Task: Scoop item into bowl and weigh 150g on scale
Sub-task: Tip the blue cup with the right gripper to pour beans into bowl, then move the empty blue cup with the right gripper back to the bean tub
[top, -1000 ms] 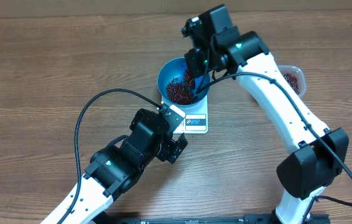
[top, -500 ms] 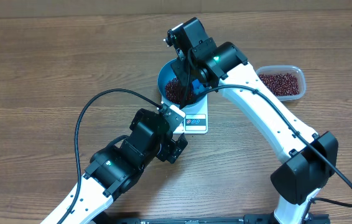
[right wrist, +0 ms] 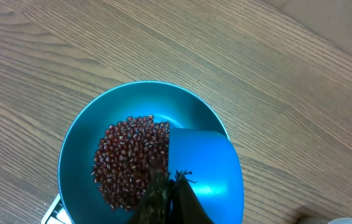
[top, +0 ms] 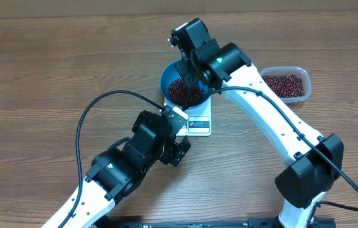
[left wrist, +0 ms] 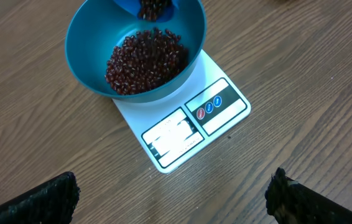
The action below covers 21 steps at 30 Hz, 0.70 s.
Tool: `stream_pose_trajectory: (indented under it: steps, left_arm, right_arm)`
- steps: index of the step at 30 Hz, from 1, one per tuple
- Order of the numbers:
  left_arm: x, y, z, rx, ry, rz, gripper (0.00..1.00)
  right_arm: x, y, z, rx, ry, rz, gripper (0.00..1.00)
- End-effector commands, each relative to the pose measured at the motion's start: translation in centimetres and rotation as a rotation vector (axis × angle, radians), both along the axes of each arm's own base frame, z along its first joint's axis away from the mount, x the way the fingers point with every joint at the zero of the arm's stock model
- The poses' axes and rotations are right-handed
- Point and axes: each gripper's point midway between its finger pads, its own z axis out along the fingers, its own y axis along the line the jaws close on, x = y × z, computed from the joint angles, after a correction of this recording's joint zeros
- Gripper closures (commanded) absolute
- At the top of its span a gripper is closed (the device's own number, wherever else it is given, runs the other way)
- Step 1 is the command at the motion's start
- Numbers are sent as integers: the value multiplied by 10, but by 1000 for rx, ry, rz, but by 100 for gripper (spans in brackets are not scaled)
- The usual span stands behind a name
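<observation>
The overhead camera hangs well above the table (top: 40,63) and looks straight down, far enough off to take in the whole setup. The left wrist camera sits low and near, tilted down at the bowl (left wrist: 89,43) on the scale (left wrist: 182,124) from the display side. The right wrist camera peers almost straight down into that same bowl from very close, over the scoop (right wrist: 204,162); all three views share the bowl.

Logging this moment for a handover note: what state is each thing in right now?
bowl: upright on the scale, partly filled with beans.
beans: heaped in the bowl; more in the tub.
scale: under the bowl, display unreadable.
scoop: tipped over the bowl, beans at its lip.
tub: open, holding beans.
left hand: open, empty.
right hand: shut on the scoop.
</observation>
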Motion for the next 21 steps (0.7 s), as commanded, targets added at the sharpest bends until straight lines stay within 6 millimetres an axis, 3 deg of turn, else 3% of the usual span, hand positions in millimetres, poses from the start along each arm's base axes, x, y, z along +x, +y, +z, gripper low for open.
stream_pose_trajectory:
  steps: [1, 21]
  left_arm:
    - [1, 2, -3, 3, 4, 19, 0]
    - [1, 2, -3, 3, 4, 19, 0]
  right_arm:
    - [2, 1, 33, 36, -75, -9, 96]
    - [-3, 5, 39, -60, -146, -32, 96]
